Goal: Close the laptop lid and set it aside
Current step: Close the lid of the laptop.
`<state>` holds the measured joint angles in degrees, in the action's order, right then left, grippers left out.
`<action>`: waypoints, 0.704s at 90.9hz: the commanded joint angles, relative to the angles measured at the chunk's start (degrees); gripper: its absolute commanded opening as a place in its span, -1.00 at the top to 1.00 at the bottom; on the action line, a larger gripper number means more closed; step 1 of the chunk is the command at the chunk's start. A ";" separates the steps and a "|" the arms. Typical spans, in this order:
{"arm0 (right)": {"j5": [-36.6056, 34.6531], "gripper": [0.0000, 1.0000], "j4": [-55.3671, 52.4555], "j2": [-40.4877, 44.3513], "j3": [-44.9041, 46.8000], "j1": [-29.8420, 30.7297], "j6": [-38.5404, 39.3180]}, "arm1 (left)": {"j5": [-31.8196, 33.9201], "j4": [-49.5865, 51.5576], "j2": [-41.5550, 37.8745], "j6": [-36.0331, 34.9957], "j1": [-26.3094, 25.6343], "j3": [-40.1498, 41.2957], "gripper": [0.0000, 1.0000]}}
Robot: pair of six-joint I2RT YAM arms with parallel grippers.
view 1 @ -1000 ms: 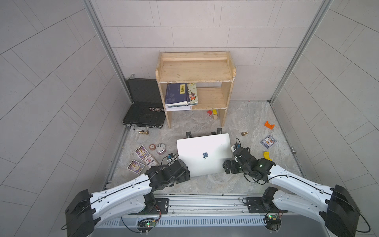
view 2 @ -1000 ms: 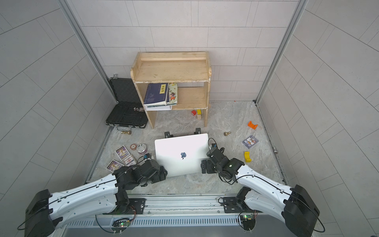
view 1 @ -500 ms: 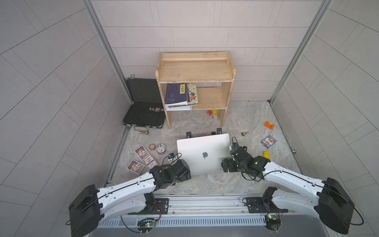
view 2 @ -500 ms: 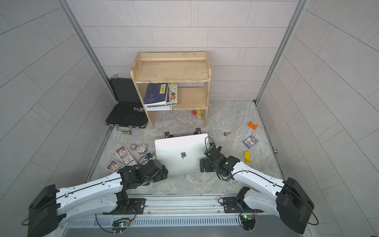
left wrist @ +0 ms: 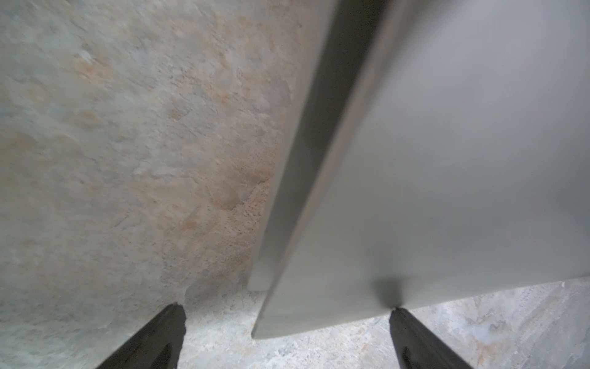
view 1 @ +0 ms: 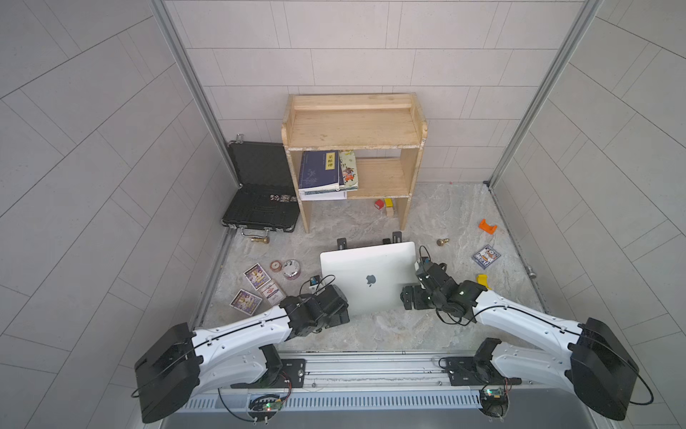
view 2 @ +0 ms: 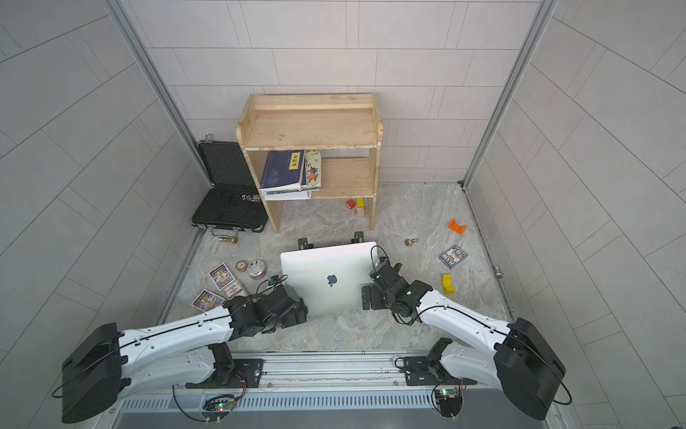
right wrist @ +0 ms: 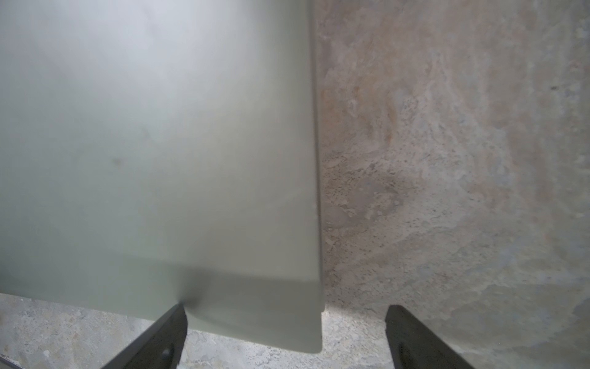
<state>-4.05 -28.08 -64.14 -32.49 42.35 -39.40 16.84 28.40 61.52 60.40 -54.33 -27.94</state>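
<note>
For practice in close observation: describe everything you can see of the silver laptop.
The laptop is a thin silver metal-looking slab with rounded corners and a dark apple logo centred on its lid. The lid looks shut: no screen or keys show. It lies mid-table over a black stand, raised off the stone-patterned surface. The left end effector and right end effector, both open, straddle its near corners; whether either touches it is unclear.
</note>
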 commanded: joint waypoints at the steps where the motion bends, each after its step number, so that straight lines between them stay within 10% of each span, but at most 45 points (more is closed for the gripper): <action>1: -0.29 -1.00 0.79 0.20 -1.66 -0.38 0.94 | 2.54 2.06 -0.71 -0.69 0.93 -1.62 -1.00; 27: -1.12 -1.00 1.21 3.12 -4.76 -0.41 2.88 | 10.73 5.36 -5.65 -5.23 1.44 -5.85 -1.00; 64: -1.89 -1.00 0.09 -4.13 -14.05 -1.03 5.18 | 13.60 6.52 8.27 -13.87 4.42 -18.47 -1.00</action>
<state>-5.02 -27.75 -67.31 -44.49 41.63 -35.35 29.04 32.91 67.40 49.89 -50.61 -43.94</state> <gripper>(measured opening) 0.999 0.999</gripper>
